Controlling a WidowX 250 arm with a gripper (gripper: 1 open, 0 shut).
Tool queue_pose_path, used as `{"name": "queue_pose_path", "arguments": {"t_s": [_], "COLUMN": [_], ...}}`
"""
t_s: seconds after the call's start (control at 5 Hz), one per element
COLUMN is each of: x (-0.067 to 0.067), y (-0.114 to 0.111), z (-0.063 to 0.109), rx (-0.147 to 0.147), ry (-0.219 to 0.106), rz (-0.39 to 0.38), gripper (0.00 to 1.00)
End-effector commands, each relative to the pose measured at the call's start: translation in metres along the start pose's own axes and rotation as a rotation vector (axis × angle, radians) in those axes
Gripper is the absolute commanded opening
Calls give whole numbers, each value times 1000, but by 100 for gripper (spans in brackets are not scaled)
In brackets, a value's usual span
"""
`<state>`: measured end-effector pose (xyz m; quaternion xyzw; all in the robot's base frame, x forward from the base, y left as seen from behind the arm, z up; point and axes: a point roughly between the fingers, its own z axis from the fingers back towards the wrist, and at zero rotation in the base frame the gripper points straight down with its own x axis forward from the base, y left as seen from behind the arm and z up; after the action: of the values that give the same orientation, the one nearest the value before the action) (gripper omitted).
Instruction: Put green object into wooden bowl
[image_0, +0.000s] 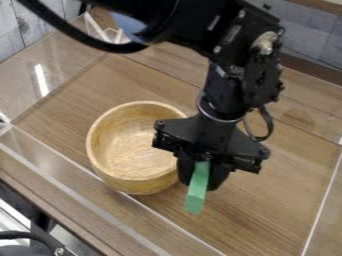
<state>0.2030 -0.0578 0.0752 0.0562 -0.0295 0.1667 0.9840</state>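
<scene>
The green object (199, 192) is a flat bright green block hanging upright, lifted just above the table, its top end pinched in my gripper (205, 169), which is shut on it. The black arm reaches down from the upper middle. The wooden bowl (131, 146) is round and light tan, with nothing inside. It sits on the table to the left of the gripper. The block hangs just outside the bowl's right rim, near its front.
A wood-grain tabletop (287, 190) is enclosed by low clear plastic walls (60, 180). A clear back panel stands at the upper left. Black cables lie at the bottom left corner outside the wall.
</scene>
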Motion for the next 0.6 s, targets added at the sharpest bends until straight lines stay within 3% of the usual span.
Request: {"name": "queue_pose_path", "arguments": {"t_s": [0.0, 0.4], "x": [10, 12], "y": [-1, 5], "z": [9, 12], "rx": [-33, -39], "ry": [-28, -16], "rz": [-32, 51], "gripper": [0, 0]}}
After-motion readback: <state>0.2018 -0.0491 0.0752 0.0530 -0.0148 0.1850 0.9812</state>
